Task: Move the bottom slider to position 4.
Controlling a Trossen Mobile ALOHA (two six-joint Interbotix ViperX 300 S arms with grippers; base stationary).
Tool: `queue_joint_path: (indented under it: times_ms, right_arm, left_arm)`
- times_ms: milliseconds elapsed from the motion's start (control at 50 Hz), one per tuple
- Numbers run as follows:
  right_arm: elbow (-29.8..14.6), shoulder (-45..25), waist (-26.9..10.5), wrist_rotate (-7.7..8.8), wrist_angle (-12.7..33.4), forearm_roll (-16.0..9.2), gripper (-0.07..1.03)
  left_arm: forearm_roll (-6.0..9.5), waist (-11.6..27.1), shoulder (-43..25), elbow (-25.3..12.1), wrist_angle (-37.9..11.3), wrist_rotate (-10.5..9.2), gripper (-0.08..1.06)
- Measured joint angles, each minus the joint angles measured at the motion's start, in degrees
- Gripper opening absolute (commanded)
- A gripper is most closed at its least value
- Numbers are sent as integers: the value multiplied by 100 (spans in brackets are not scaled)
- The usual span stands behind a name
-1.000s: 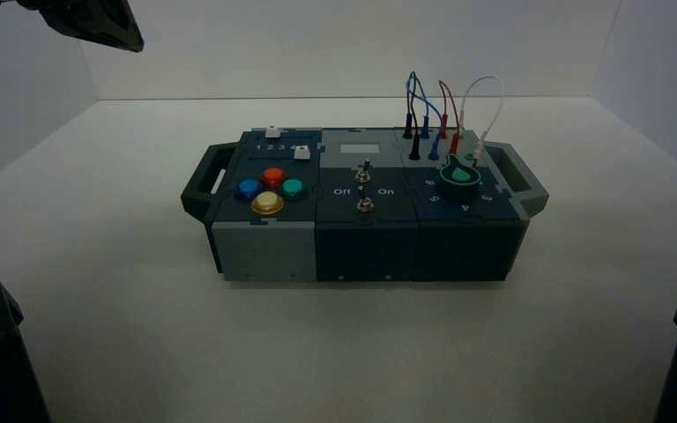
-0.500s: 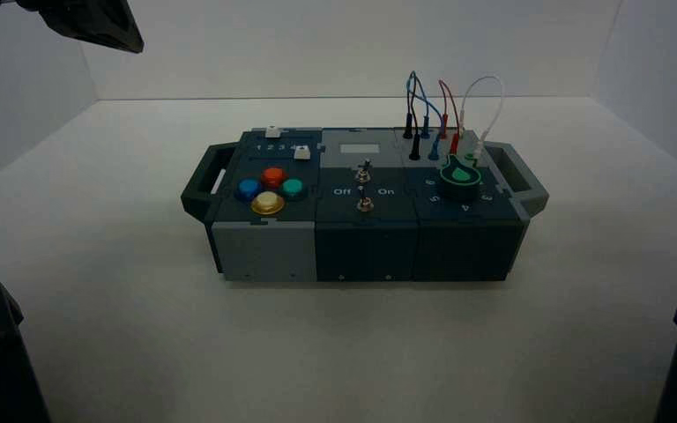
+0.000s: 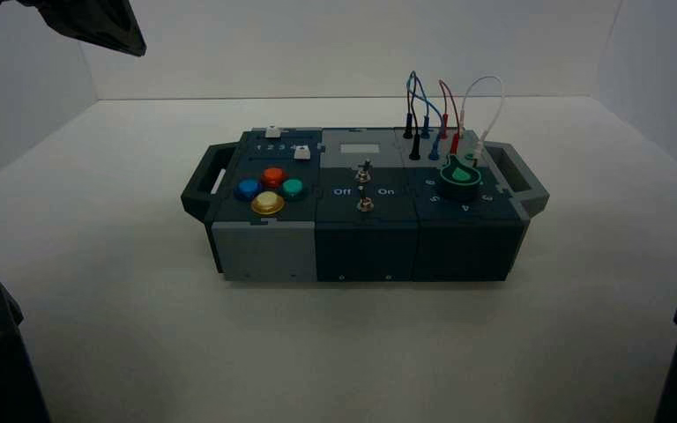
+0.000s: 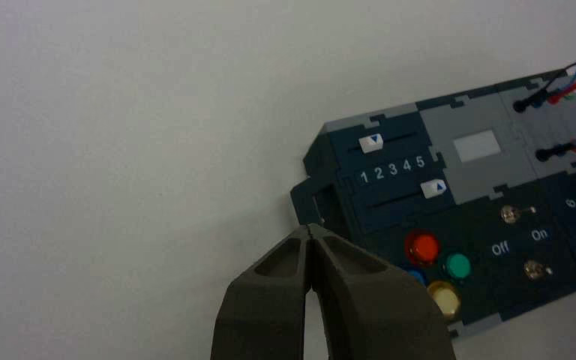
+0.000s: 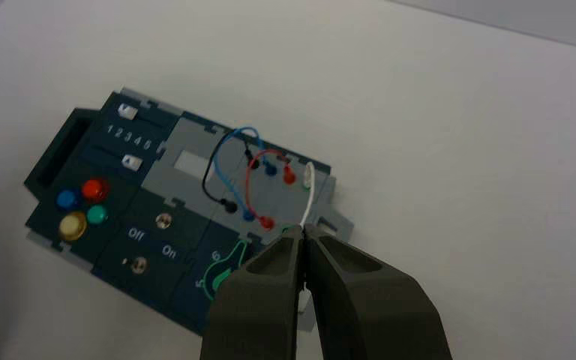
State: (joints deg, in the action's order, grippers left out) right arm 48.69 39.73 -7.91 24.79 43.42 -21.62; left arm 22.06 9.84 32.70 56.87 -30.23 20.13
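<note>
The bottom slider (image 4: 434, 188) is a small white cap in the track nearer the round buttons. It stands at the 5 end of the printed row 1 2 3 4 5, just past the digit 4 (image 4: 406, 166). It also shows in the high view (image 3: 301, 152) and the right wrist view (image 5: 130, 161). Its twin (image 4: 372, 142) sits in the far track near 1 and 2. My left gripper (image 4: 311, 229) is shut and empty, held in the air off the box's left handle end. My right gripper (image 5: 302, 229) is shut and empty, high above the wire end.
The box (image 3: 264, 251) stands mid-table with a handle at each end. It carries four round coloured buttons (image 3: 269, 188), two metal toggles (image 3: 365, 185), a green dial (image 3: 460, 175) and looped wires (image 3: 445, 110). My left arm (image 3: 88, 22) shows at the top left.
My left arm's dark shape at the top left has crept slightly down and right. Nothing on the box has moved.
</note>
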Motion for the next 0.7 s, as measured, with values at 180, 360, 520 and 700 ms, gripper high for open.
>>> queue_joint_path:
  times_ms: [180,360,520,700]
  right_arm:
    - [9,-62,-185,0,35,-18,-2]
    - [35,-149,-448,0,44,-123,-2]
    - [44,-237,-624,0,70,-167,-2]
    - [35,-475,-1055,44,176,-176,-2]
  left_arm:
    - [18,105,0,-114,-202,-9,-3]
    - [35,422,-149,-352,-448,-18,-3]
    - [53,642,-343,-483,-598,-26,-3]
    - [53,817,-483,-571,-615,-70,-3]
